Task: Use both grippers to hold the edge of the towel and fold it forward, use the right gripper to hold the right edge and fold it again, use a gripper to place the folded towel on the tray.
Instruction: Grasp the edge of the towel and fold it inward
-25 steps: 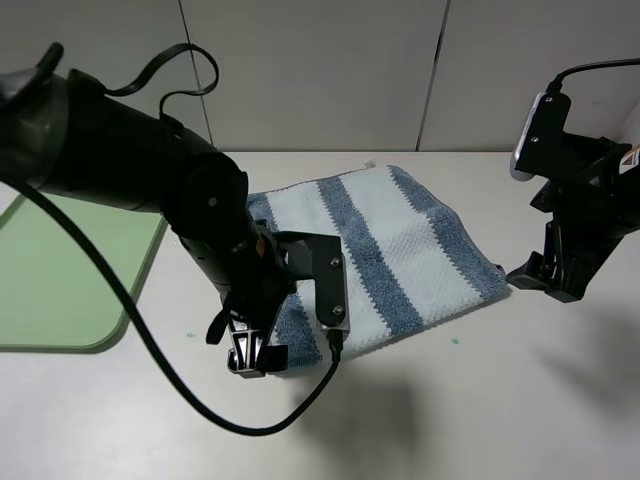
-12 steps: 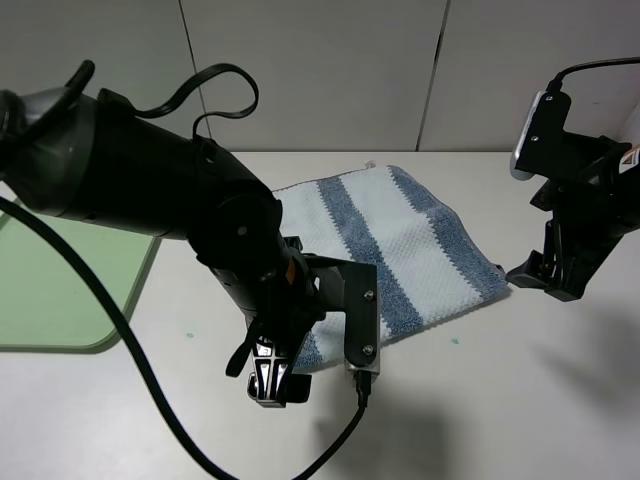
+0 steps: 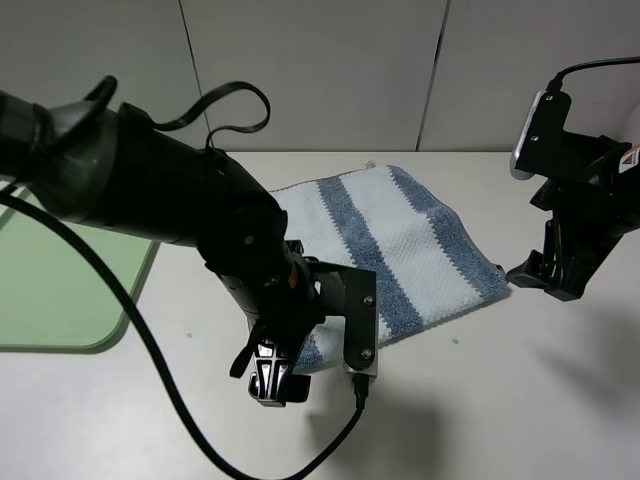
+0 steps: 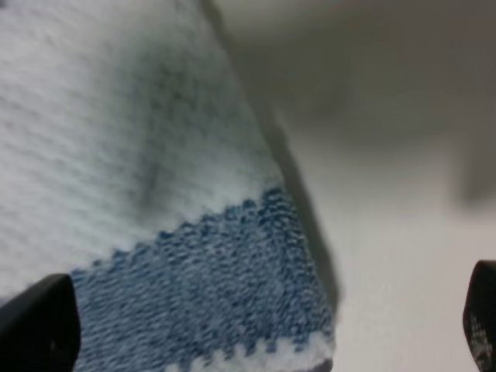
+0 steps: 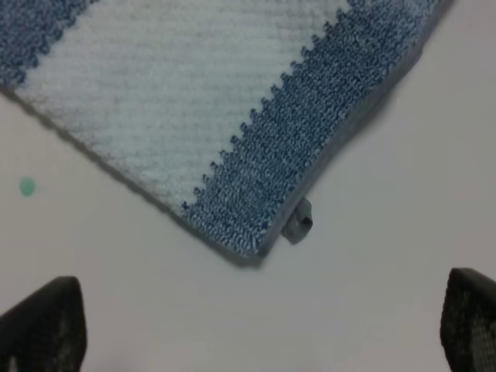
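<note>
**A:** How does the left gripper (image 3: 272,380) stand?

**B:** Its fingers are spread wide. In the wrist view one dark fingertip (image 4: 35,325) shows at each side of the frame, and nothing is pinched. It points down at the table (image 3: 500,400).

**A:** And the towel (image 3: 400,240)?

**B:** A corner of it, ending in a slate-blue stripe, lies right under that gripper, between the two fingertips and closer to one of them. I cannot tell whether either finger touches the cloth. From there the towel spreads flat, away from the gripper and towards the other arm.

**A:** The right gripper (image 3: 548,280)?

**B:** Also spread apart and holding nothing. Another towel corner lies just in front of its fingertips, outside the gap between them, with a small grey loop (image 5: 297,219) sticking out at the corner. A tiny green speck (image 5: 27,186) sits on the table near that gripper, just off the towel.

**A:** Where is the tray (image 3: 60,270)?

**B:** Well apart from both grippers. It lies on the far side of the left arm from the towel, and nothing rests on the part that shows.
</note>
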Tool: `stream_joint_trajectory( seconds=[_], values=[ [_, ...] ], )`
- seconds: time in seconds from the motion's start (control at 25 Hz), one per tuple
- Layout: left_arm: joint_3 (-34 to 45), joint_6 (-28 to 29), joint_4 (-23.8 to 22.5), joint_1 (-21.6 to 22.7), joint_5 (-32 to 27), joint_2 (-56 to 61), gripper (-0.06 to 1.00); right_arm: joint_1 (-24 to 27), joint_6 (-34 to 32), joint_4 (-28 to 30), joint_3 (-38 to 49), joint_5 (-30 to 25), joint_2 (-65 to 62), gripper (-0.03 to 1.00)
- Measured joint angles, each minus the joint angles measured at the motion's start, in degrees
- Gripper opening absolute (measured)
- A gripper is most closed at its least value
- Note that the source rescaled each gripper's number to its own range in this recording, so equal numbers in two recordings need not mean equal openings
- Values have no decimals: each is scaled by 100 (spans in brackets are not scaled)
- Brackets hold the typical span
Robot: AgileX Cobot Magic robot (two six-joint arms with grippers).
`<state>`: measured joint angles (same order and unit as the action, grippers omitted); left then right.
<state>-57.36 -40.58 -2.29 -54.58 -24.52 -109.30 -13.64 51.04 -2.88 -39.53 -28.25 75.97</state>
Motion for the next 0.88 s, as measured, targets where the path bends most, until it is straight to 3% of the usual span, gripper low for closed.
stream_joint_trajectory(
  seconds=[0.48,0.88],
  values=[
    [-152,32,-23,0,178,-576,99,0,0,0,0,55,0,100],
    [-152,56,-98,0,160,-578,92,0,0,0,0,61,0,100]
  ],
)
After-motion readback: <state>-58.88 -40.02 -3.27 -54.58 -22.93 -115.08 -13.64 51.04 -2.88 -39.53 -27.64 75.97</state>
